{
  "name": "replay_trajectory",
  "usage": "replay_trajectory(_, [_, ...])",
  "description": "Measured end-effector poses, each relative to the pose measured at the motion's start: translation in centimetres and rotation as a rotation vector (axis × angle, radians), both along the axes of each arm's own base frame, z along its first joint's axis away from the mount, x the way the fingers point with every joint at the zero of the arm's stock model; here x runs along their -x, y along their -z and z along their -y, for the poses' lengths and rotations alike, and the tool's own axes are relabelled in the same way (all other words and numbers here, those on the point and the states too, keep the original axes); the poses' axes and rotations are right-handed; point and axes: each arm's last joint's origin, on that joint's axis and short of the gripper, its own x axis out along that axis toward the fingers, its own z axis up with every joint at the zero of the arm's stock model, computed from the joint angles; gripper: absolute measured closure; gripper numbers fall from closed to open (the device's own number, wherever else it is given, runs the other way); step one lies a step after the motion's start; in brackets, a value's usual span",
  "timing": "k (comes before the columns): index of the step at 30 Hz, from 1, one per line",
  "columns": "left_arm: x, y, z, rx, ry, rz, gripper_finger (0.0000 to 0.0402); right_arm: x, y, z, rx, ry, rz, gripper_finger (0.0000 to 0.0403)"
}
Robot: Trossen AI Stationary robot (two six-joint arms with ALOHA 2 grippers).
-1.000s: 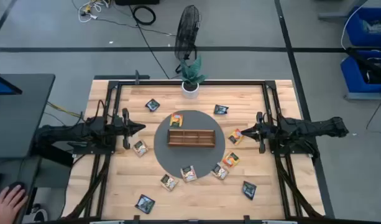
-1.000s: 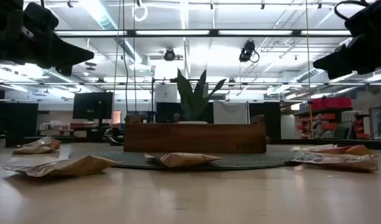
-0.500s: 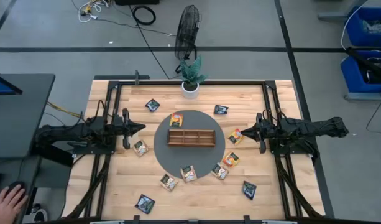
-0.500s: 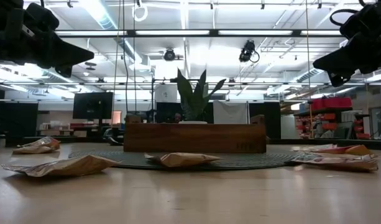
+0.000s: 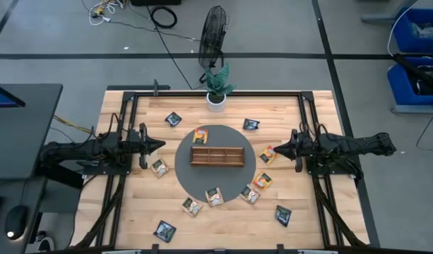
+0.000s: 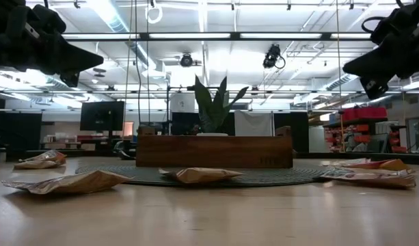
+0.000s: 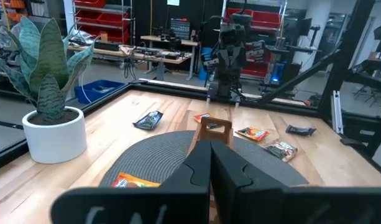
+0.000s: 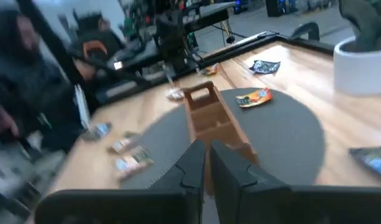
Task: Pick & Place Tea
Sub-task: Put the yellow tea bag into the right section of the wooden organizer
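Small flat tea sachets lie scattered on the wooden table and on the round grey mat (image 5: 216,180): a dark one (image 5: 174,119), orange ones (image 5: 200,135) (image 5: 267,154), a white-green one (image 5: 159,167), and several more near the front. The brown compartmented tray (image 5: 217,156) stands on the mat's middle. My left gripper (image 5: 162,144) hovers shut above the table left of the mat. My right gripper (image 5: 275,149) hovers shut right of the mat, high above the table. Both point at the tray and hold nothing.
A potted plant (image 5: 217,88) stands at the table's far edge, with a fan (image 5: 212,35) on the floor behind it. Black frame rails (image 5: 128,127) run along the table's left and right sides. Bare wood lies at the far corners.
My right gripper has shifted a little in the air, as its outline in the low view shows; it stays shut with nothing in it. A person's hand beside the table's near left corner has gone from view. The sachets and tray have kept still.
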Motion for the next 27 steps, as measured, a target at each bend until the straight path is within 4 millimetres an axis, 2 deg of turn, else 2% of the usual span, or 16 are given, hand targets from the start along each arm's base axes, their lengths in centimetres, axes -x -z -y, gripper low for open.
replay_trajectory(2, [0.0,0.0,0.0,0.010,0.000,0.003,0.0399,0.0,-0.2,0.1,-0.115,0.033,0.025,0.0372])
replay_trajectory(5, [0.0,-0.3,0.0,0.095,-0.002,0.053,0.0399,0.0,-0.3,0.4,-0.365,0.184,0.071,0.0372])
replay_trajectory(9, [0.0,-0.7,-0.1,0.252,-0.023,0.121,0.0399,0.1,-0.8,0.9,-0.699,0.381,0.227,0.0372])
replay_trajectory(11, [0.1,-0.8,-0.2,0.314,-0.048,0.152,0.0399,0.1,-1.0,1.0,-0.795,0.410,0.287,0.0372])
replay_trajectory(19, [0.1,-1.0,-0.2,0.337,-0.052,0.172,0.0399,-0.4,-2.7,0.6,-0.799,0.217,0.364,0.0360])
replay_trajectory(23, [0.1,-1.0,-0.2,0.338,-0.051,0.178,0.0399,-0.9,-3.8,0.2,-0.807,0.135,0.236,0.0331])
replay_trajectory(27, [0.1,-1.0,-0.2,0.338,-0.051,0.178,0.0399,-1.8,-4.7,-0.2,-0.828,0.141,-0.025,0.0297])
